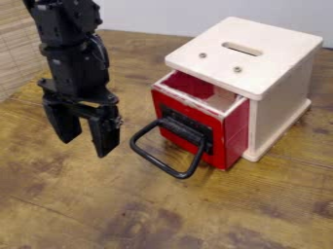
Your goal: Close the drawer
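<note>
The red glossy drawer (193,119) sticks partly out of the front of the cream-white cabinet (260,73). Its large black loop handle (170,148) hangs forward and low over the table. My black gripper (84,139) stands left of the drawer, pointing down at the table, about a hand's width from the handle. Its two fingers are apart and hold nothing.
The wooden table (156,209) stretches in front and to the left. A woven wall or blind (16,49) runs along the far left edge. The cabinet has a slot in its top (240,48).
</note>
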### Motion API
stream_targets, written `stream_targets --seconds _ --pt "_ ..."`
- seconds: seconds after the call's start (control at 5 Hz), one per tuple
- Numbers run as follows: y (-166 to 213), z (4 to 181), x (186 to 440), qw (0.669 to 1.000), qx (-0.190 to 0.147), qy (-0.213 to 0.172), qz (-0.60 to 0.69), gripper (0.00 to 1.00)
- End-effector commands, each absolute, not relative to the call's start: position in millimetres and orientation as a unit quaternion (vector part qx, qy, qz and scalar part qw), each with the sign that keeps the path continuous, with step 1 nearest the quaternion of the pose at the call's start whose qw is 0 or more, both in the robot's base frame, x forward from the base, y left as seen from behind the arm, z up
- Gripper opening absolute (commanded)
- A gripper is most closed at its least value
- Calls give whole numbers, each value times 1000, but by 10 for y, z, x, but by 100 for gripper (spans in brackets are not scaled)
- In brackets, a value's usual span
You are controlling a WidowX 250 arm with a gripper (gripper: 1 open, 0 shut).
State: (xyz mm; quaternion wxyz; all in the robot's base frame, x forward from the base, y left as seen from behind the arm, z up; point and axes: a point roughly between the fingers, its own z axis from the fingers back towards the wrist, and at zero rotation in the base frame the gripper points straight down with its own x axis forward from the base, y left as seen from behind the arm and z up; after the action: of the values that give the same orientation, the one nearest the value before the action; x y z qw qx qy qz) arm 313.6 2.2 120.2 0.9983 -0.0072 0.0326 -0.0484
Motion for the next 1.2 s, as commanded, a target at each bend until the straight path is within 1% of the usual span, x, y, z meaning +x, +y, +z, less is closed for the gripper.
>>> stream_targets --seconds 0.0,1.0 --pt "33 1303 3153 999 -6 16 -44 100" --pt "-164 1132 3251 998 -21 27 -47 100"
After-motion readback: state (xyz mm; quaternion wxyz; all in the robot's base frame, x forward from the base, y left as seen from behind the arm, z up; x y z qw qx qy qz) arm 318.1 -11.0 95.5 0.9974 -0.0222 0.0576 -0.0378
